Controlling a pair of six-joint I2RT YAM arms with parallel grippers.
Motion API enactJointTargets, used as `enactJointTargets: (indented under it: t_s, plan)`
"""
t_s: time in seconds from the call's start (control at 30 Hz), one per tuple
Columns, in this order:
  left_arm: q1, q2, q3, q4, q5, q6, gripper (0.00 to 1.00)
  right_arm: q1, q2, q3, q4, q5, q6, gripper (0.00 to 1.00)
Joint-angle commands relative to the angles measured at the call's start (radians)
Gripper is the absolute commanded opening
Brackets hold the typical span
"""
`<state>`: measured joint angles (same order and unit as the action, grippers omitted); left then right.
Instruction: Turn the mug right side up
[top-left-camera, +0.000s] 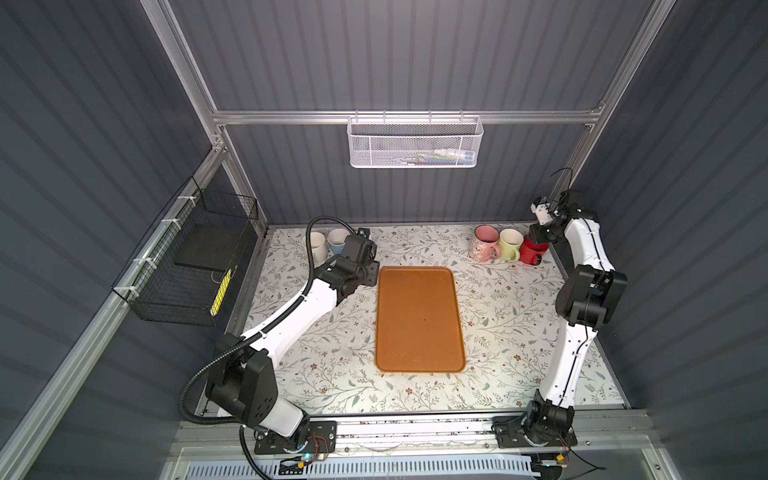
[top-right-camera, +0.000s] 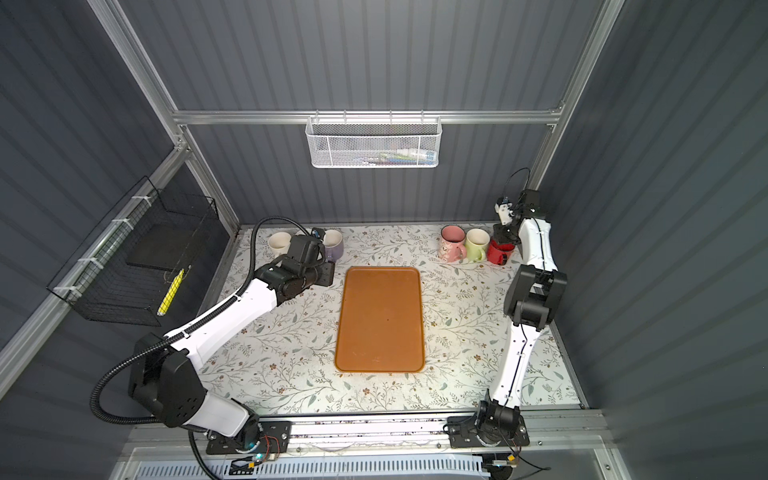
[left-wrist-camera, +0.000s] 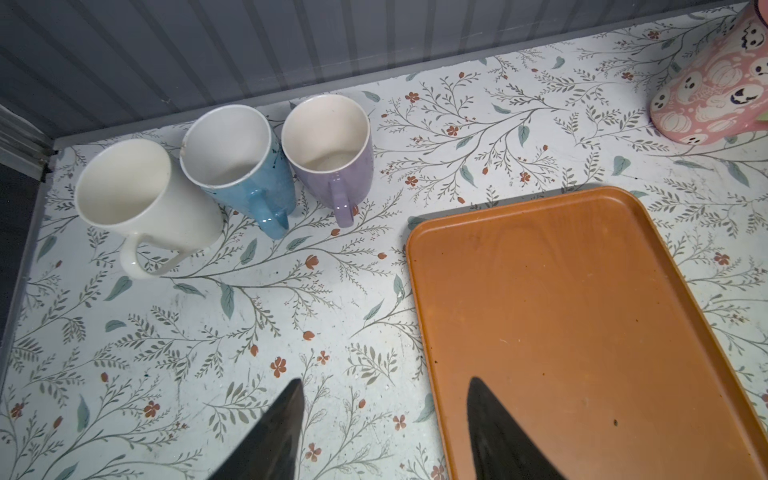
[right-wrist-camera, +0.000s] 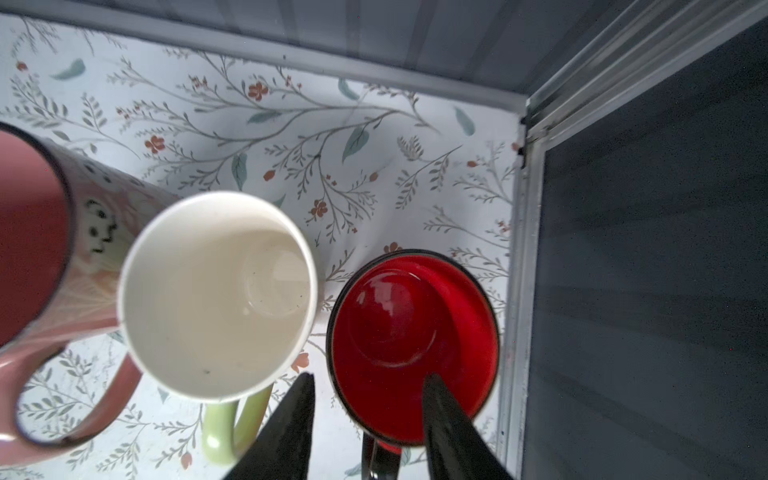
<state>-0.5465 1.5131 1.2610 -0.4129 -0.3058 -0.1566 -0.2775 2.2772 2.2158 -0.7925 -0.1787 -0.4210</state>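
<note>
At the back right corner of the desk (top-left-camera: 498, 332), the red mug (right-wrist-camera: 415, 328) stands with its mouth up. We judge the turn itself done, so what is left is getting clear of it. The right gripper (right-wrist-camera: 370, 375) is spread and clamps nothing. It straddles the mug's wall on the handle side, with one finger over the red interior and the other outside.

The risk we see is in the retreat. If the arm pulls away at a slant and not straight up, the inner finger could hook the rim and drag or tip the mug. The outer finger hangs in the narrow space beside the green mug (right-wrist-camera: 216, 291), whose handle lies close to it, so a sideways drift could shove that mug into the pink mug (right-wrist-camera: 33, 232). The side wall (right-wrist-camera: 644, 249) is just beside the red mug and leaves little room on that side.

Across the desk, the left gripper (left-wrist-camera: 385, 380) hangs open and empty over the edge of the orange tray (left-wrist-camera: 582, 311). It is well apart from the white mug (left-wrist-camera: 137, 195), blue mug (left-wrist-camera: 237, 153) and purple mug (left-wrist-camera: 328, 137), all three upright. Nothing there blocks the right arm.
</note>
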Motion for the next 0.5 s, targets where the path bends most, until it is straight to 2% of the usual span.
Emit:
enactJointTargets:
  t_s: [0.0,0.13,0.3,0.4,0.47]
  plan:
    - [0.013,-0.044,-0.038,0.048,-0.051,0.028,0.64,0.019,-0.09,-0.066,0.025,0.021,0.037,0.48]
    - [0.051,-0.096,-0.127,0.144,-0.091,0.007,0.66,0.038,-0.236,-0.228,0.126,0.034,0.072,0.51]
    - [0.137,-0.153,-0.252,0.267,-0.098,-0.025,0.78,0.059,-0.454,-0.51,0.328,-0.03,0.191,0.59]
    - [0.184,-0.168,-0.322,0.325,-0.139,-0.034,0.89,0.095,-0.592,-0.708,0.485,-0.024,0.248,0.64]
    - [0.189,-0.169,-0.384,0.374,-0.261,-0.02,0.99,0.123,-0.692,-0.857,0.595,-0.023,0.295,0.67]
